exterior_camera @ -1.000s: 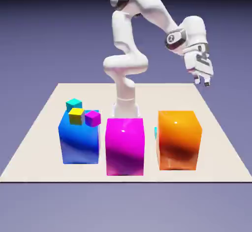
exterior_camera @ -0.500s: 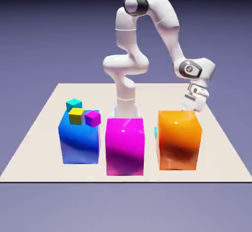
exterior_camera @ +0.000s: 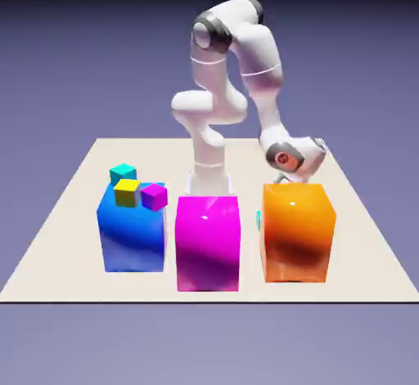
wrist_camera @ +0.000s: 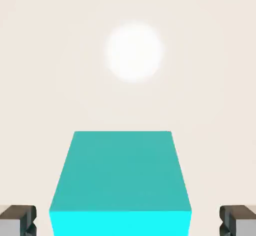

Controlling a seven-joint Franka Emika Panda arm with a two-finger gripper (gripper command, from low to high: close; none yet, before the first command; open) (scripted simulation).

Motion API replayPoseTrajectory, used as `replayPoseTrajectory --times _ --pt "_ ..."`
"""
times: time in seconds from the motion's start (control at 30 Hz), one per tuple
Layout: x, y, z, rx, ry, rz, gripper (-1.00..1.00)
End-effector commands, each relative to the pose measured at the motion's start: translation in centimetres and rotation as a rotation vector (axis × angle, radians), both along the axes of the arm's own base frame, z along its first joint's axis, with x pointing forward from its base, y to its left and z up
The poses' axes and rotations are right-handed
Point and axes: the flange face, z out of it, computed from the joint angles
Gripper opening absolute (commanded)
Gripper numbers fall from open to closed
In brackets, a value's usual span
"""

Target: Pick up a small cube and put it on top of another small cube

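Observation:
In the hand view a small cyan cube (wrist_camera: 121,180) lies large on the pale table, between my gripper (wrist_camera: 128,221) fingertips (wrist_camera: 18,220). The gripper is open, with a gap on each side of the cube. In the exterior view the arm's wrist (exterior_camera: 295,158) is low behind the orange block (exterior_camera: 298,230), which hides the fingers. A thin cyan sliver (exterior_camera: 259,220) shows at that block's left edge. Another small cyan cube (exterior_camera: 123,171) sits on the blue block (exterior_camera: 131,232), at its back left corner.
A tiny yellow cube (exterior_camera: 126,192) and a tiny purple cube (exterior_camera: 153,195) also rest on the blue block. A magenta block (exterior_camera: 208,241) stands between the blue and orange ones. A bright round highlight (wrist_camera: 134,52) shows on the table beyond the cube.
The arm swung down from high at the exterior view's right to low behind the orange block. The fingers dropped out of sight there. No cube moved.

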Motion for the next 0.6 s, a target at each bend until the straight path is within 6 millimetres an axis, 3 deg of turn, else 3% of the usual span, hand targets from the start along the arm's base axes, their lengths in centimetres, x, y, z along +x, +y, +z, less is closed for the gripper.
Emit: replayPoseTrajectory --times 0.0,0.37,0.57 --pt "0.0 0.0 0.0 0.000 0.000 0.000 -1.00" --pt "-0.1 2.4 6.2 0.001 0.001 0.000 -1.00" --pt "-0.4 7.1 9.2 -0.061 0.061 0.321 -1.00"
